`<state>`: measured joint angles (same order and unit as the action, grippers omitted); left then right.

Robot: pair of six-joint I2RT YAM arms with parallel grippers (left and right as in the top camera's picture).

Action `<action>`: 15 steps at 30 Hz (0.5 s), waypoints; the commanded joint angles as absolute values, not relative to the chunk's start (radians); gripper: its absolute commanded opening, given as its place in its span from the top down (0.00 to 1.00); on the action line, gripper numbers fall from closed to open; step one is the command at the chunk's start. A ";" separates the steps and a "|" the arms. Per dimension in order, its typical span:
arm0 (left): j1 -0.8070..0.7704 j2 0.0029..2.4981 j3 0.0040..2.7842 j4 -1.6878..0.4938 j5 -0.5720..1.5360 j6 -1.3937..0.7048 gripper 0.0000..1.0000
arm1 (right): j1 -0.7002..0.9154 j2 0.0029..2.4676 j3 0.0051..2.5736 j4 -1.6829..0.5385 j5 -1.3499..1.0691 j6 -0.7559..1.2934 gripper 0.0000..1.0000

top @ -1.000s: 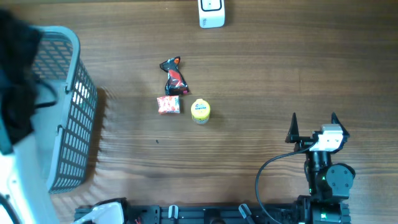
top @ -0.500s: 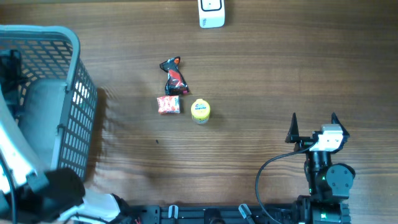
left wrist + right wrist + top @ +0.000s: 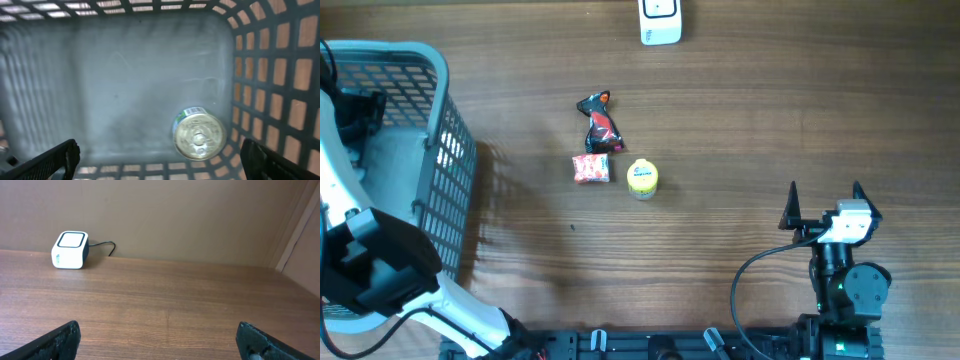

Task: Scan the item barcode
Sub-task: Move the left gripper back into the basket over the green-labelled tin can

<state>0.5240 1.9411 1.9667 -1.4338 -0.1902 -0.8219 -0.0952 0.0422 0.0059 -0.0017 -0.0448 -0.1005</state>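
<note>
A white barcode scanner [image 3: 660, 20] stands at the table's far edge; the right wrist view shows the scanner [image 3: 70, 249] at far left with its cable. Down in the basket [image 3: 260, 65], a silver-topped can [image 3: 199, 136] stands near the right wall. My left gripper [image 3: 160, 157] hangs open above the basket floor, the can between its fingers' line and apart from both. In the overhead view the left arm [image 3: 375, 265] reaches over the basket [image 3: 430, 160]. My right gripper [image 3: 823, 193] rests open at the near right with nothing in it, and in its own view the right gripper [image 3: 160, 340] is over bare wood.
Three small items lie mid-table: a black-and-red packet [image 3: 600, 125], a red-and-white packet [image 3: 590, 169] and a yellow-lidded jar [image 3: 642, 178]. The grey mesh basket fills the left side. A wall rises behind the scanner.
The left arm has swung over the basket, its dark joint now at the near left corner. The right arm and the table items have not moved.
</note>
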 commanded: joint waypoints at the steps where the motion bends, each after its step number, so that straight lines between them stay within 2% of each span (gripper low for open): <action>1: 0.510 1.963 1.962 -1.453 -0.224 -0.609 0.00 | -0.097 0.044 0.005 0.001 -0.057 -0.085 0.00; 9: 0.493 1.966 1.934 -1.364 0.041 -0.290 0.00 | -0.097 0.044 0.005 0.001 -0.057 -0.086 0.00; 15: 0.504 1.966 1.795 -1.239 0.041 -0.299 0.00 | -0.097 0.044 0.005 0.001 -0.057 -0.085 0.00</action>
<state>0.4938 1.9511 1.8957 -1.2957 -0.0010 -0.3573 -0.0952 0.0422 0.0063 -0.0017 -0.0448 -0.1005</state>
